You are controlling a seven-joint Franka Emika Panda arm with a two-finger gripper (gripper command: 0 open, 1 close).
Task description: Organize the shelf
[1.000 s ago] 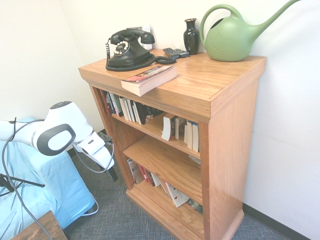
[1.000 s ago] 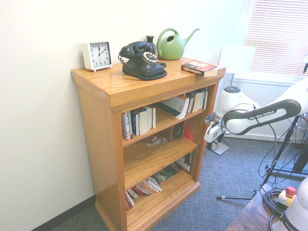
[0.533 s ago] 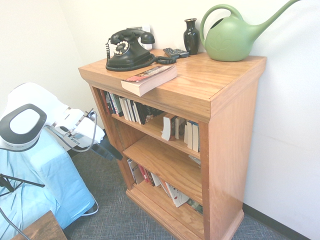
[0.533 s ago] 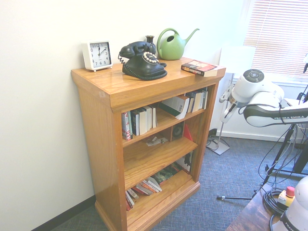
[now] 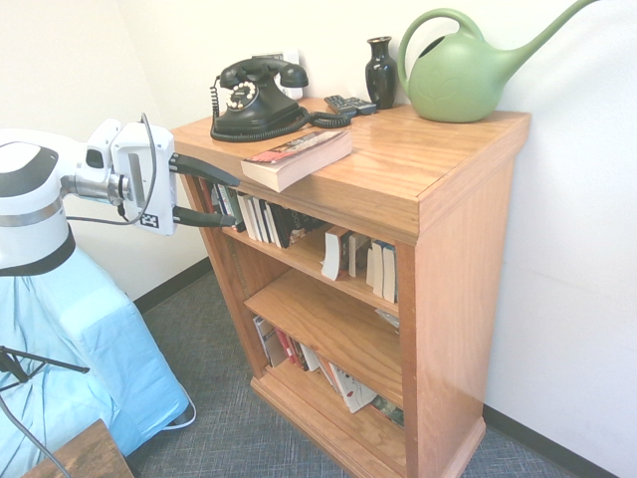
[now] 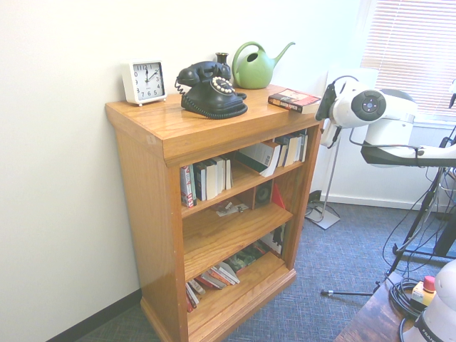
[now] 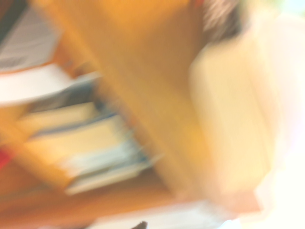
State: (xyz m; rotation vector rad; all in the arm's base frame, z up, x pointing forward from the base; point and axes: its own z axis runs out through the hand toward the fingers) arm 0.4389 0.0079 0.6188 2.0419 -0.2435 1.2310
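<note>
My gripper [image 5: 206, 192] stands wide open, holding nothing, near the front of the shelf [image 5: 468, 259] by its upper tier. The book [image 5: 297, 159] overhangs the top's front edge; bare wood runs from it toward the watering can [image 5: 460, 80].

exteriors bright, washed-out walls | window blinds glowing | wrist view blurred, one side blown white

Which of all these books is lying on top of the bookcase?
The thick paperback with the red-and-black cover, flat near the front edge; the others sit on shelves below.
</note>
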